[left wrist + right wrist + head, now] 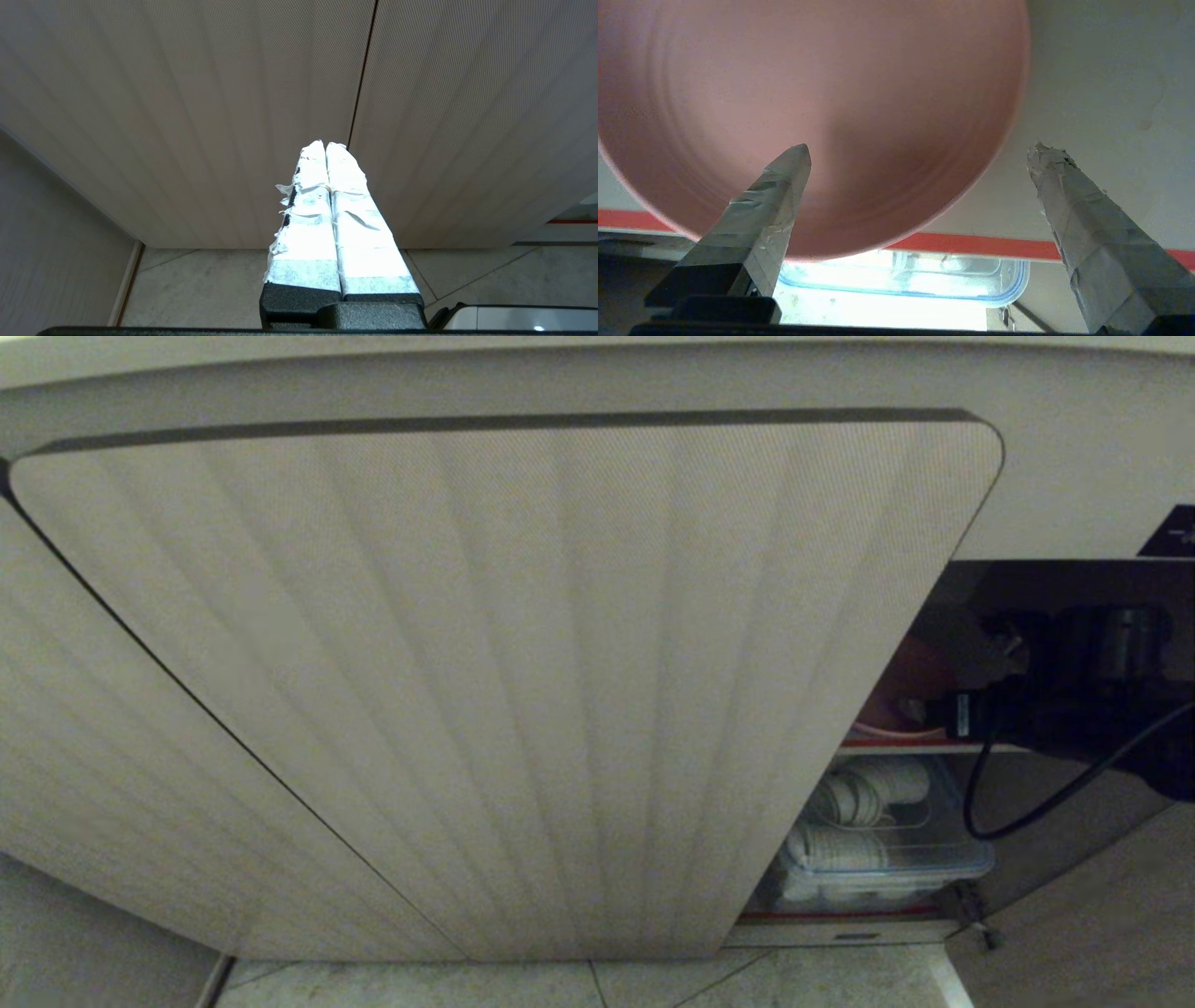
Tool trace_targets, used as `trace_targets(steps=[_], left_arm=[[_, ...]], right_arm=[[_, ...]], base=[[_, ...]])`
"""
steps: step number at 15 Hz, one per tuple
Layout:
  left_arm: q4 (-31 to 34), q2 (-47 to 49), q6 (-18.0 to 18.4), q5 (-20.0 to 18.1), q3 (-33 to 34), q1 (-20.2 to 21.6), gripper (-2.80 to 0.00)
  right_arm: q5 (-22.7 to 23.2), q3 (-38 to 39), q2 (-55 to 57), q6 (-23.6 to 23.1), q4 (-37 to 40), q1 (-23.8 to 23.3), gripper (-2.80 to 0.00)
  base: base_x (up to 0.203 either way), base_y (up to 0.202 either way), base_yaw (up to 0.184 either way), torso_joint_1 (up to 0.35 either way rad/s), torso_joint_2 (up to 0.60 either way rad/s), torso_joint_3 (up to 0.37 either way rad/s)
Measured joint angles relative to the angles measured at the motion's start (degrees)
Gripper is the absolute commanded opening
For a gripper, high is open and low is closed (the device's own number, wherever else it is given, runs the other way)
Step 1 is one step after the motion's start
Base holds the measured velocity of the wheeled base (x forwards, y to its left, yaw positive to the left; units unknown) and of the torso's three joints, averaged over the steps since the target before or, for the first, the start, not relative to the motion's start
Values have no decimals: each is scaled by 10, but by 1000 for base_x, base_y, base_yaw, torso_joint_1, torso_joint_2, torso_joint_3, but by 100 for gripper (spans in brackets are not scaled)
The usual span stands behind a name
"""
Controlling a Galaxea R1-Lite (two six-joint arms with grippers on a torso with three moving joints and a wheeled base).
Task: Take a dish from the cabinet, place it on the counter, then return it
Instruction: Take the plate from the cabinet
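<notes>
Right pincer point(920, 154): spread wide, empty, straddling rim of the dish point(808, 116) on the cabinet's red-edged shelf point(994, 246).
Head view: cabinet door point(504, 691) half-covers opening; withdrawing arm may clip it.
Left pincer point(327, 154): clenched, parked.
Risk: shallow bite, plate slips.

clear lidded container point(878, 859), perhaps cups inside, tiled floor point(579, 985)

A: What's underfoot?

B: A pale tiled floor point(653, 980) with thin dark grout lines, running up to the foot of the fluted beige fronts.

A: And at the side?

B: A plain light wall point(51, 252) meets the floor at the near left corner, with a narrow skirting strip point(125, 284) along its base.

A: How's the light?

B: Dim and warm in the head view; in the right wrist view there is a strong white glare on a clear plastic storage box point(906, 284) low down.
</notes>
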Motion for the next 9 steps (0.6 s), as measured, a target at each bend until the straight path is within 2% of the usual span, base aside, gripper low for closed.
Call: trace_targets(steps=[9], left_arm=[[0, 0, 0, 0, 0, 0, -280]], right_arm=[[0, 0, 6, 2, -17, 0, 0]], base=[[0, 0, 0, 0, 0, 0]])
